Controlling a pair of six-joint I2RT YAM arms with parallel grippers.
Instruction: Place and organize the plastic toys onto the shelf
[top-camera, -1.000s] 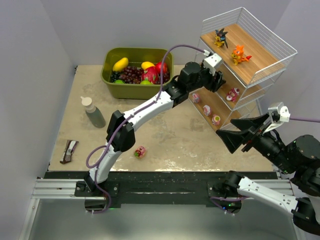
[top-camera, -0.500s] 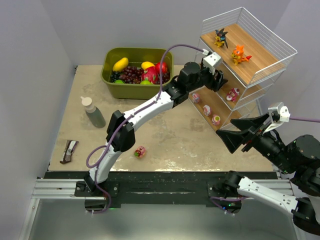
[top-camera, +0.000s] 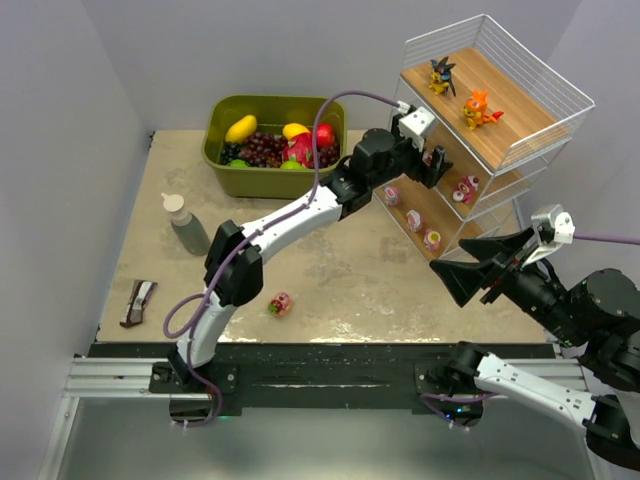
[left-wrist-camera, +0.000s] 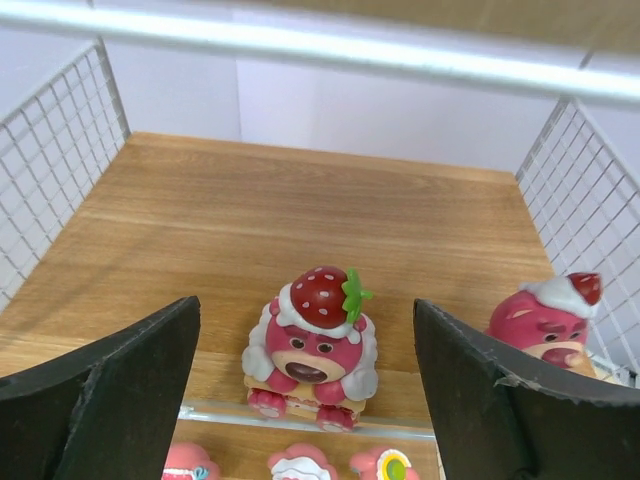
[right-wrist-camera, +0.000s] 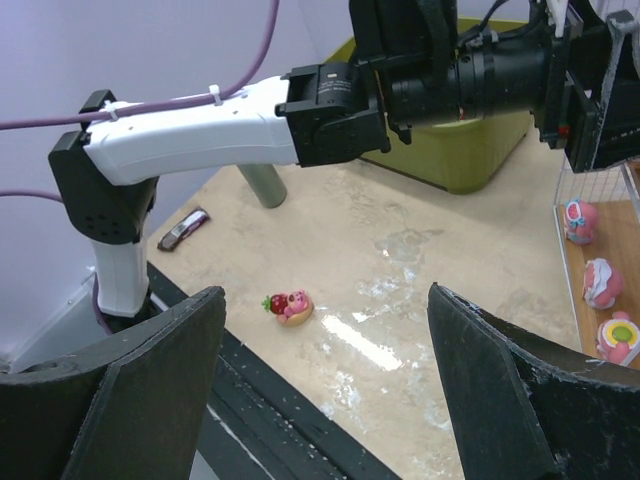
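My left gripper (top-camera: 432, 165) (left-wrist-camera: 305, 303) is at the shelf's (top-camera: 515, 115) middle wooden tier (left-wrist-camera: 300, 210), open. A pink bear toy with a strawberry on its head (left-wrist-camera: 310, 345) stands free between its fingers, touching neither. A second pink bear (left-wrist-camera: 548, 322) (top-camera: 465, 187) stands to its right. Three pink toys (top-camera: 414, 220) sit on the lowest tier. The orange creature (top-camera: 478, 108) and the dark spiky one (top-camera: 441, 75) stand on the top tier. One pink toy (top-camera: 281, 303) (right-wrist-camera: 290, 305) lies on the table. My right gripper (top-camera: 452, 278) (right-wrist-camera: 325, 292) hovers open and empty, right of the table.
An olive-green bin (top-camera: 225, 175) of fruit stands at the back. A grey bottle (top-camera: 186, 225) and a dark wrapper (top-camera: 138, 302) are on the table's left side. White wire mesh (left-wrist-camera: 60, 200) walls the tier on both sides.
The left wrist has drawn back slightly from the shelf, toward the left. The right arm has barely shifted.
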